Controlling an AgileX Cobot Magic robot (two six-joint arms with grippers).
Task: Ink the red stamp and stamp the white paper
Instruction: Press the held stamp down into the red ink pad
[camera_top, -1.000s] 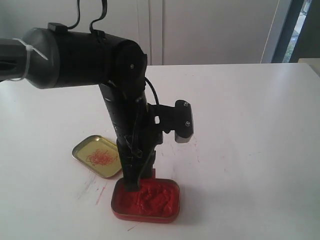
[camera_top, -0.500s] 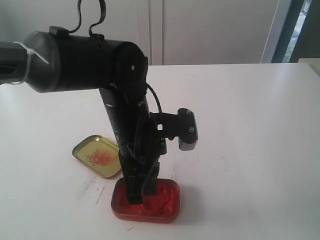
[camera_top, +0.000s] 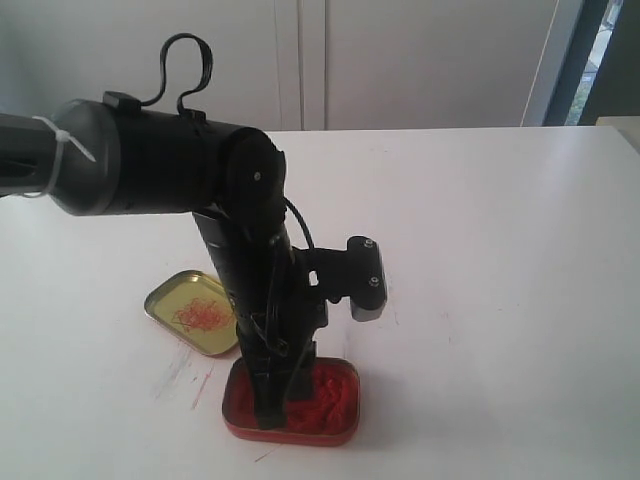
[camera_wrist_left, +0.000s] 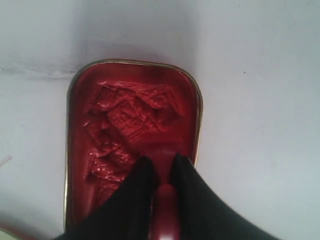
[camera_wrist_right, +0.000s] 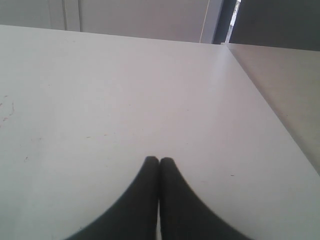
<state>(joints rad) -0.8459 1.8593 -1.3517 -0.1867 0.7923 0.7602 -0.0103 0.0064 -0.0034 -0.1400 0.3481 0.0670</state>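
— Red paste (camera_wrist_left: 130, 115), lumpy and creased, fills the rectangular metal ink tin (camera_wrist_left: 198, 115). Where is the red stamp (camera_wrist_left: 165, 217)?
— Lower centre of the exterior frame: glossy, upright, base seemingly in the paste, clamped by the left gripper (camera_wrist_left: 162, 161) directly above it.
— Other arm?
— Empty: the right gripper (camera_wrist_right: 159, 162), pinched together, over the white table (camera_wrist_right: 100, 100). No white paper discernible. Judged next: straight lift.

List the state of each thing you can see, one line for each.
Red stamp: gripped, base down on the ink paste.
Left gripper: shut on the stamp, above the tin.
Red tin: open, holds lumpy paste.
Gold lid: off, lying beside the tin.
Right gripper: shut, empty.
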